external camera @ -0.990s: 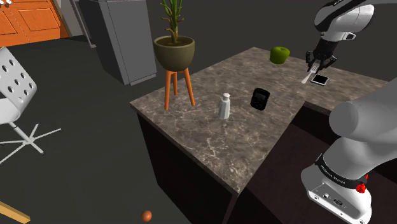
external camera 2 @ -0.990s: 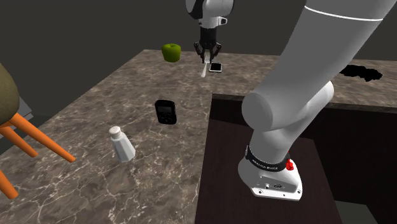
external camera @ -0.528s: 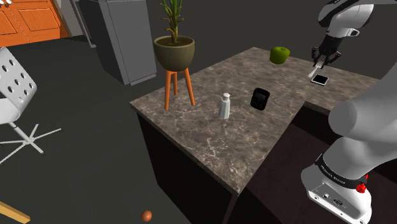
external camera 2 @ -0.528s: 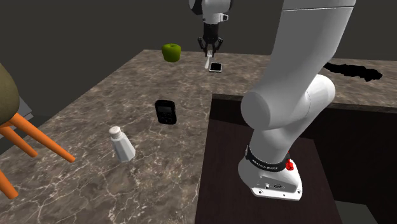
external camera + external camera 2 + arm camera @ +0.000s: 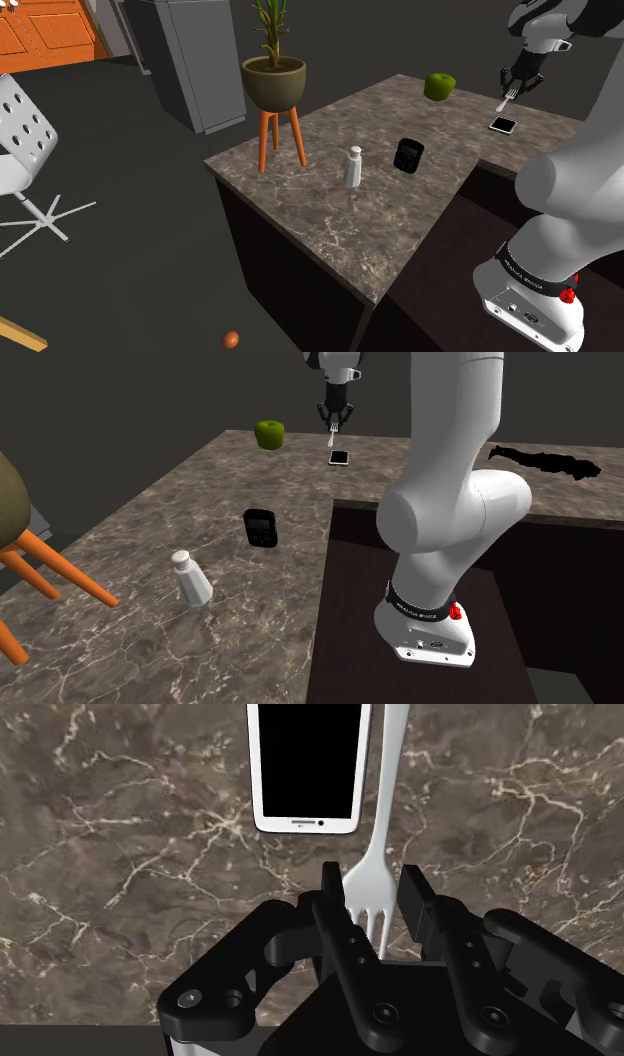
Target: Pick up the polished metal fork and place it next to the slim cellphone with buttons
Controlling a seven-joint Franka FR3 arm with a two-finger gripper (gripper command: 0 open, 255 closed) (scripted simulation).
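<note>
Item: fork (image 5: 378, 854), clamped near its tines by your fingers (image 5: 416, 902), now risen off the desk (image 5: 330, 220) (black cellphone (image 5: 408, 156) waits mid-desk).

There are 1 fork (image 5: 372, 879), 1 white phone (image 5: 306, 764), 1 black phone (image 5: 408, 156), 1 apple (image 5: 439, 86), 1 shaker (image 5: 353, 166) and 1 plant (image 5: 272, 80).

Veined marble countertop (image 5: 120, 854); matt white fork (image 5: 381, 819).
</note>
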